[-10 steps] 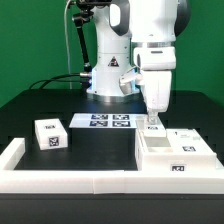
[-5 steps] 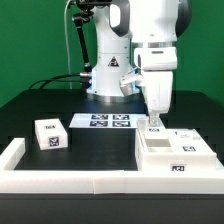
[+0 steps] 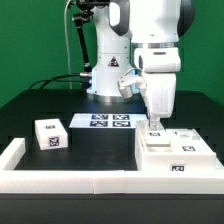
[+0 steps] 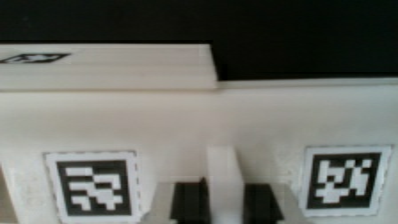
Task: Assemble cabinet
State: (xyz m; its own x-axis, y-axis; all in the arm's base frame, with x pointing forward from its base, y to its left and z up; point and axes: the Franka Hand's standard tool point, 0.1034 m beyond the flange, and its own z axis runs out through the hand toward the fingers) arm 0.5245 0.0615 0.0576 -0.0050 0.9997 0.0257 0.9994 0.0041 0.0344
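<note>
The exterior camera is standing off the arm, raised a little above the worktop (image 3: 100, 148). It is looking across and slightly down at it, facing the arm's base (image 3: 108, 75) at 12 o'clock, and is taking in the whole scene from a middle distance. The wrist camera is riding on the arm and looking along the claw (image 4: 221, 203), very near the cabinet (image 4: 160, 115), which is filling its frame. Both views are sharing that cabinet, which is sitting at 4 o'clock in the exterior view.
</note>
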